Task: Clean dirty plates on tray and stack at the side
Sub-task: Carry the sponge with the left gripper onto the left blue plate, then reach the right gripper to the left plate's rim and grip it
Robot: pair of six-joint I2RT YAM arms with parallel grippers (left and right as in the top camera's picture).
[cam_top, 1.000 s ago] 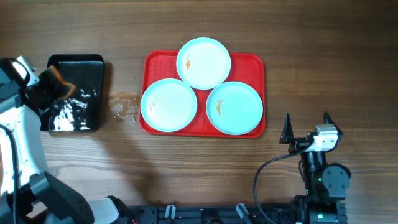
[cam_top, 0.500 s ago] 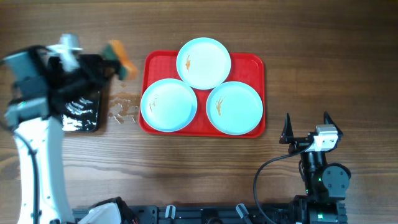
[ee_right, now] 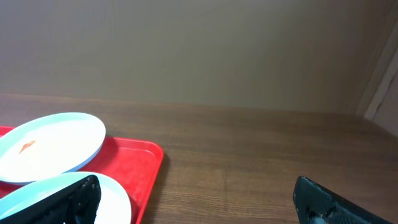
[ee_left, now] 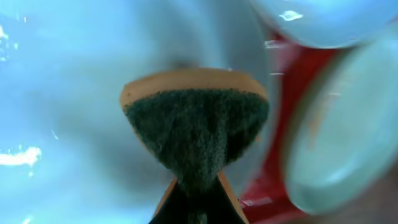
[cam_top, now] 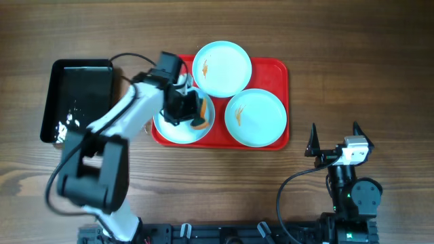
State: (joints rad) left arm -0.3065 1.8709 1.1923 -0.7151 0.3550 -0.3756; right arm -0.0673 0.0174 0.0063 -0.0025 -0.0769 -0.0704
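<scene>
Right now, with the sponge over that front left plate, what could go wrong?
1. The left gripper, shut on the sponge, is over the front left plate, which lies loose at the left rim of the tray; a sideways scrub may slide it over the edge.
2. That plate crowds the back plate and the right plate, so a shove could knock them too.

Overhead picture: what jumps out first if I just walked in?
The bright red tray in the middle carries three pale-blue plates. The left gripper holds an orange-and-green sponge over the front-left plate. The right gripper sits open at the front right.
</scene>
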